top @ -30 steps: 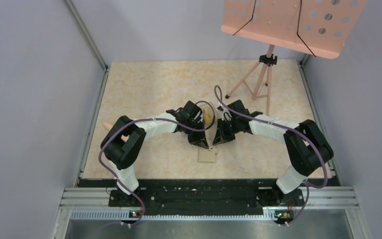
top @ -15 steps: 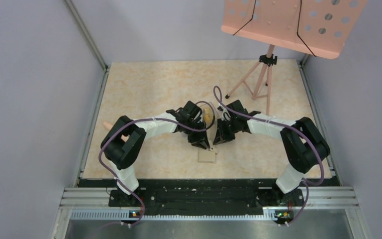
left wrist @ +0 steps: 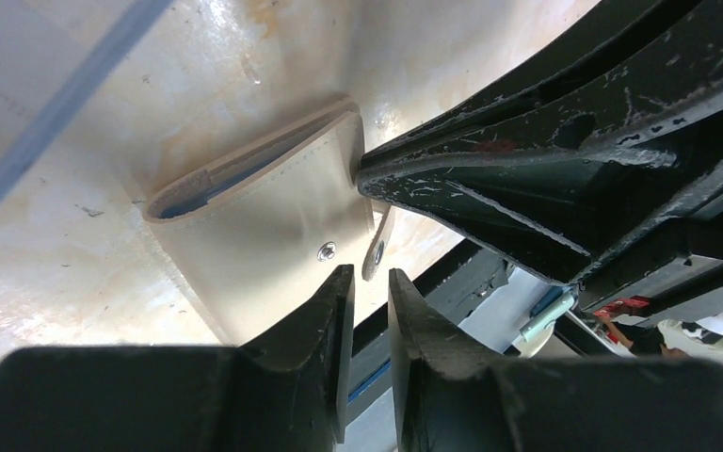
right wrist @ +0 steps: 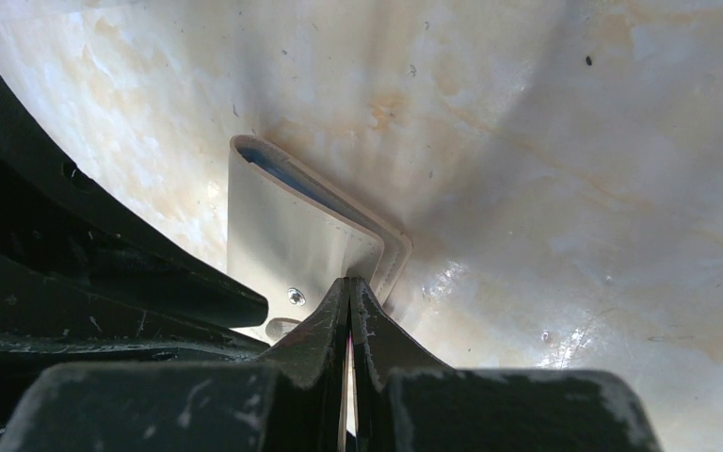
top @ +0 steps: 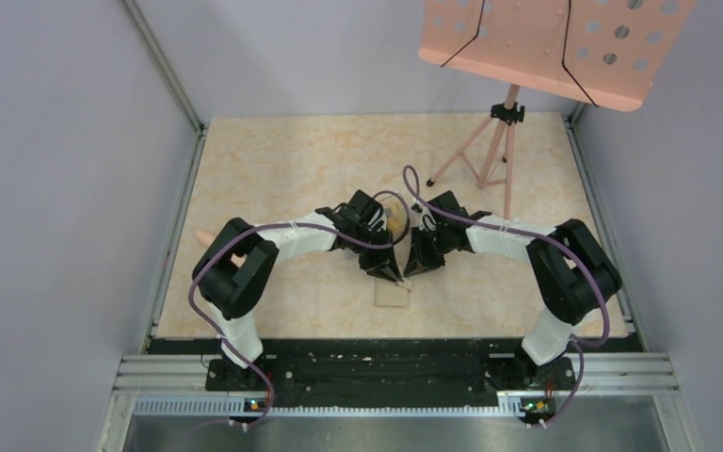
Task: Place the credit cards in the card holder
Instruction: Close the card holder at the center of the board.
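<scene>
The tan card holder (top: 392, 296) lies near the table's front, slightly gaping, with its light blue inside showing at the edge. It also shows in the left wrist view (left wrist: 264, 226) and in the right wrist view (right wrist: 282, 235), with a metal snap stud and a small tab. My left gripper (left wrist: 369, 273) is open by a narrow gap, and the tab's end sits just at its tips. My right gripper (right wrist: 350, 281) is shut, its tip at the holder's corner. Both grippers (top: 401, 275) meet just above the holder.
A clear box (top: 393, 221) with yellow-orange cards sits behind the two wrists, mostly hidden. A pink music stand (top: 546, 38) on a tripod (top: 490, 151) stands at the back right. Grey walls close in both sides. A small pinkish thing (top: 204, 235) lies at the table's left edge.
The right gripper has edged down. The right arm's elbow has drawn slightly inward. The holder has barely moved.
</scene>
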Controlling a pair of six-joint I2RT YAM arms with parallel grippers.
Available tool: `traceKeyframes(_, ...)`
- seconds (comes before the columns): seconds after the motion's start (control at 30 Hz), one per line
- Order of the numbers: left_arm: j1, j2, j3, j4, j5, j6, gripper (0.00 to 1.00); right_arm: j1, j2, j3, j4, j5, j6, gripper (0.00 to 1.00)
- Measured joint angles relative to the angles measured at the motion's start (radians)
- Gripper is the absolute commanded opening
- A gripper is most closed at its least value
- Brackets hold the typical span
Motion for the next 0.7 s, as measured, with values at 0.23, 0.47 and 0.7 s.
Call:
traceKeyframes(0.23,0.0,0.027,0.012,0.011,0.024,-0.003,0.18,0.0,0.003,0.0,0.001,-0.001,0.0,0.0)
traceKeyframes(0.47,0.0,0.049,0.016,0.018,0.038,-0.005,0.0,0.0,0.004,0.0,0.001,-0.004,0.0,0.0)
traceKeyframes(0.7,0.0,0.049,0.03,0.004,0.025,-0.002,0.0,0.0,0.005,0.0,0.001,-0.004,0.0,0.0)
